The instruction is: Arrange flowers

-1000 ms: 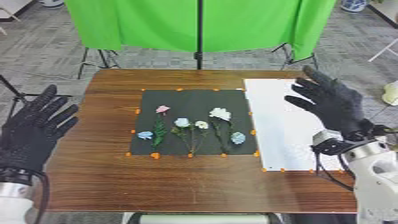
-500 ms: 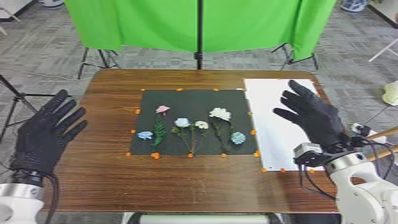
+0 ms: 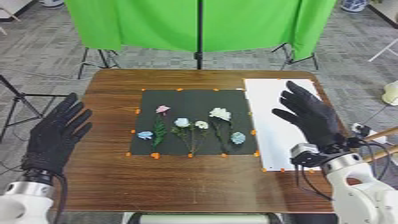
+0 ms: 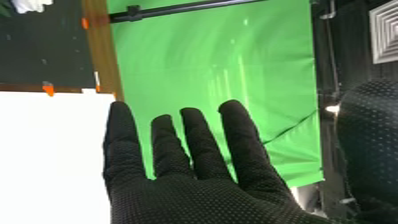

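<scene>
From where I sit at the remote controls, I can read no text, label, brand, number or sign in either my head view or my right wrist view.

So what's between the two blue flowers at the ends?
In the head view, green stems lie between them on the black mat: those of the pink flower, pale middle flower, small cream flower and big white flower.
</scene>
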Controlling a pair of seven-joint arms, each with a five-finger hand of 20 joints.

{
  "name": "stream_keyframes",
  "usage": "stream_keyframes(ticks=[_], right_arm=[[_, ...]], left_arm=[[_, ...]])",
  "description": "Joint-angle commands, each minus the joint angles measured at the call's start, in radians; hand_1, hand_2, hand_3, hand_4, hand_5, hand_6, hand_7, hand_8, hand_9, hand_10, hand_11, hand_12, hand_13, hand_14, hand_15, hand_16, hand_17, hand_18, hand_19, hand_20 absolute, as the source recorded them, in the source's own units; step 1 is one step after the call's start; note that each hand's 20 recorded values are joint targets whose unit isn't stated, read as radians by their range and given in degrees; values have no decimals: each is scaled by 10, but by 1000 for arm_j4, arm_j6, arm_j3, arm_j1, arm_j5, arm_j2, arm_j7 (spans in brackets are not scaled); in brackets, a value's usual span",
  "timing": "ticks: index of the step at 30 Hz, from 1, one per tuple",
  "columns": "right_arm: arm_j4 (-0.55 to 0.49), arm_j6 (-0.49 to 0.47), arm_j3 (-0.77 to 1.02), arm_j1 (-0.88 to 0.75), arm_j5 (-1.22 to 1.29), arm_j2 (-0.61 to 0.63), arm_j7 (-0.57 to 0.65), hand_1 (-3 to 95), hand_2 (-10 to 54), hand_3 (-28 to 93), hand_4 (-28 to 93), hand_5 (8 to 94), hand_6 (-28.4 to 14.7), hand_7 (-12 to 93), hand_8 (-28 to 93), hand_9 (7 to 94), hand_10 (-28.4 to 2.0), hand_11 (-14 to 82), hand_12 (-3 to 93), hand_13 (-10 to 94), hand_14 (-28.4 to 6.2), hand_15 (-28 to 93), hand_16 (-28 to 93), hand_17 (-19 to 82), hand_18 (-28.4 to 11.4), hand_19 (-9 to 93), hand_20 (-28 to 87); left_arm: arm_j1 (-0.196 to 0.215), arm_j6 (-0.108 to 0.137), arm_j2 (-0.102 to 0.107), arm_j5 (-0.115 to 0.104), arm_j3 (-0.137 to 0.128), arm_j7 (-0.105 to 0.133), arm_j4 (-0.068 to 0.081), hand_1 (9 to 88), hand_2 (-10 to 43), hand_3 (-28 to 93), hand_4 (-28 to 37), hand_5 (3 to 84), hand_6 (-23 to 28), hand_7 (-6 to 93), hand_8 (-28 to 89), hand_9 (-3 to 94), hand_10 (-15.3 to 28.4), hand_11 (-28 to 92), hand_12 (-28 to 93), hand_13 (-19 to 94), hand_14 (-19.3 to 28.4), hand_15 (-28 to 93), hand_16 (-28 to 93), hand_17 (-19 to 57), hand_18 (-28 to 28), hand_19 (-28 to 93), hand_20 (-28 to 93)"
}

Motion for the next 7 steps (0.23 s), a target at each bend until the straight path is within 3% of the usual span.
stream_keyframes(ticks=[1,4,7], right_arm=[[-9,11,-7,-14,-20,-1,-27,129,-32,818,-262,258,-40,133,-95,256,-106,30,207,190,-98,-56,401,-31,-194,354,151],[-11,19,-15,-11,-3,2,-26,128,-32,820,-262,260,-41,134,-96,257,-106,33,206,193,-98,-55,402,-28,-194,357,152],[-8,11,-17,-13,-6,-3,-15,128,-31,820,-262,260,-41,135,-97,256,-106,34,203,193,-97,-55,403,-27,-194,357,152]], left_arm=[[-44,-33,-11,30,27,-37,26,276,3,686,-247,305,22,151,-97,221,97,167,98,165,106,253,7,-136,174,387,59],[-61,-44,-9,47,29,-44,30,275,5,686,-248,306,22,151,-97,222,97,168,97,167,107,258,6,-134,174,390,61],[-52,-36,-30,47,35,-48,27,274,7,687,-248,308,24,151,-96,223,98,169,96,169,108,263,5,-133,175,393,62]])
